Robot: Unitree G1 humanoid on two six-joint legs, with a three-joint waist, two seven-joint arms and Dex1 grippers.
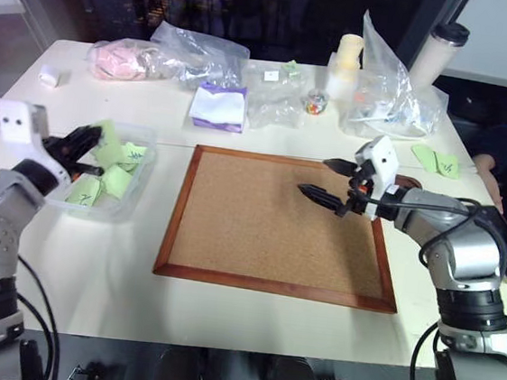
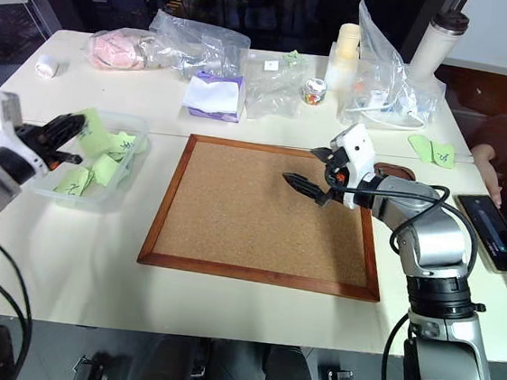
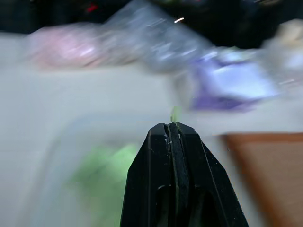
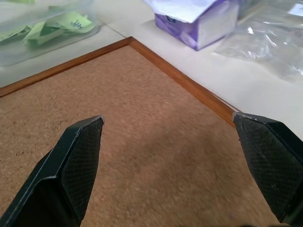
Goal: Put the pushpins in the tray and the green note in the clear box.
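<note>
Left pincer point(image 1: 84, 140): clenched tight, sitting at the left of the frame right over the clear box. The left wrist view shows a thin sliver of pale green point(image 3: 175, 113) poking out between the tips, so it's pinching a green note (the flat green piece beside its tips in the head view looks like the same one).

Right pincer point(image 1: 325, 181): released, black fingers spread wide, hovering over the right part of the corkboard with nothing between them.

Clear box point(image 1: 136, 182): left side of the frame on the white bench point(image 1: 99, 283), just beside the corkboard's left edge. Several green notes point(image 1: 115, 181) are already lying crumpled inside.

More green notes: a couple lie loose on the bench at the right point(image 1: 436, 160), near a person's hand point(image 1: 490, 169).

Corkboard point(image 1: 259, 227): big wood-framed board in the middle of the frame, surface looks bare.

Tray: a bit of dark brown rim point(image 2: 398, 173) peeks out behind the right pincer, just off the corkboard's upper right corner (mostly hidden by the arm).

Pushpins: too small to make out anywhere.

Back of bench: purple-and-white tissue box point(image 1: 218, 107), clear plastic bags point(image 1: 200, 53), a pink bundle point(image 1: 122, 58) in the upper left.
</note>
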